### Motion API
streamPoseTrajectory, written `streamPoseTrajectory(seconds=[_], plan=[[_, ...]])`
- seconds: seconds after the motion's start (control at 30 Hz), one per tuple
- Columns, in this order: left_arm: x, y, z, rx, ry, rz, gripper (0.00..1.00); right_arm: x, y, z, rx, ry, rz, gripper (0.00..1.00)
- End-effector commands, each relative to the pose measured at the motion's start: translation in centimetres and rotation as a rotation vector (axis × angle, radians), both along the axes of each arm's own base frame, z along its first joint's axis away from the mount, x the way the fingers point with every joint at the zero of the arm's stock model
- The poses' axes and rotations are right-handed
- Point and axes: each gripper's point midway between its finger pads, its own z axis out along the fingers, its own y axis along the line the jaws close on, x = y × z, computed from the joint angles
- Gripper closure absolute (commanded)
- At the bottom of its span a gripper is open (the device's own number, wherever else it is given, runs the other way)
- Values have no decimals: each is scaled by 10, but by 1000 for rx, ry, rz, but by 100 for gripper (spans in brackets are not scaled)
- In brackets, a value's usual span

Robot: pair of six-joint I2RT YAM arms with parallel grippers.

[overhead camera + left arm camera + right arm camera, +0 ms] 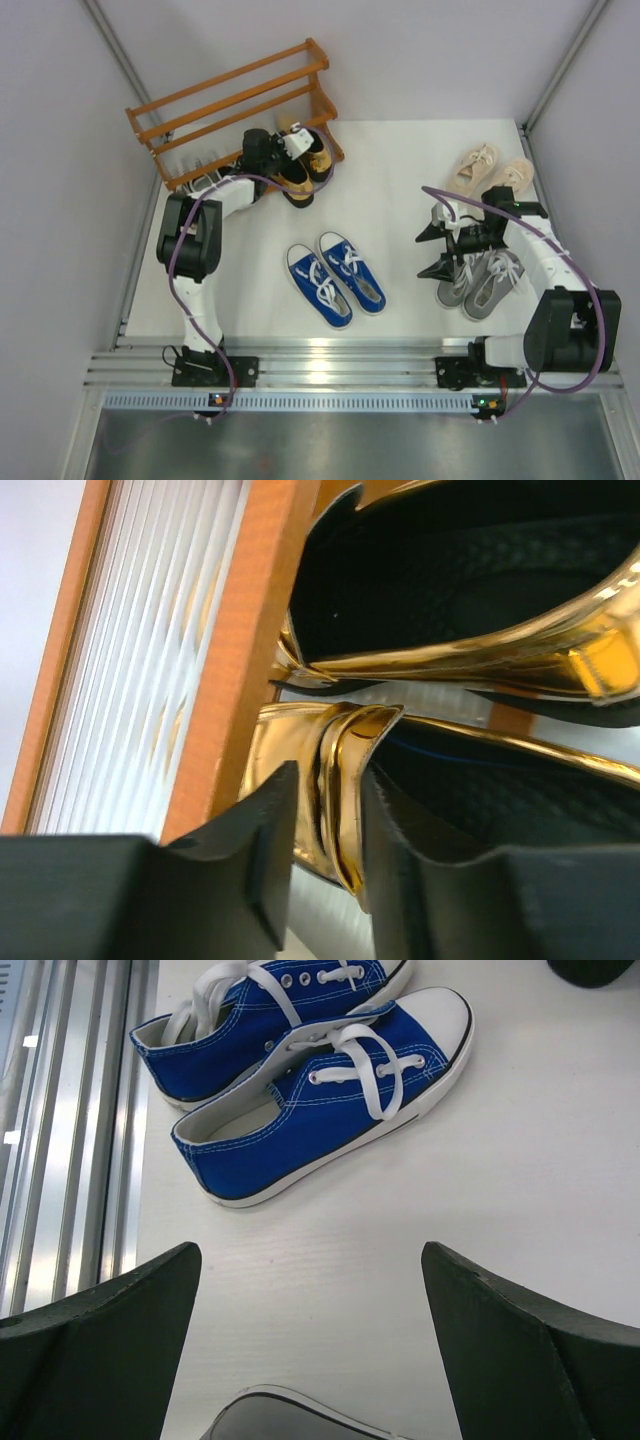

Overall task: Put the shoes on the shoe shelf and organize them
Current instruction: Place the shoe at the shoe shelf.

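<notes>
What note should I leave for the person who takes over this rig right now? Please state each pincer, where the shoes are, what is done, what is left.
Left pincer: astride one heel of the gold loafers, at the right end of the shoe shelf; grip unclear.
Right pincer: open, empty, over the table beside the grey sneakers.
Blue sneakers: table centre. Beige lace-ups: far right.
Done: gold loafers are at the shoe shelf.
Left: blue, grey and beige pairs.

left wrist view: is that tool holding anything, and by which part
The left tool straddles the opening rim of a shiny gold loafer; whether it grips firmly cannot be told.
</notes>
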Motion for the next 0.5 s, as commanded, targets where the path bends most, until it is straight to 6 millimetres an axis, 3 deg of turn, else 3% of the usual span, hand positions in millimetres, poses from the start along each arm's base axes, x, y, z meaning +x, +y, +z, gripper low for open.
streamPoseTrajectory(seconds=[0.0, 0.07, 0.3, 0.4, 0.47], plan=[[25, 14, 88, -63, -264, 46, 61, -3, 7, 8, 49, -11, 22, 8], [22, 15, 89, -74, -258, 49, 50, -3, 6, 8, 49, -16, 24, 8], [5, 10, 108, -163, -253, 37, 39, -4, 7, 10, 50, -24, 29, 8], [-10, 6, 126, -238, -252, 26, 36, -6, 7, 11, 51, -24, 30, 8], [-23, 1, 124, -290, -218, 10, 36, -6, 7, 12, 53, -31, 32, 8]])
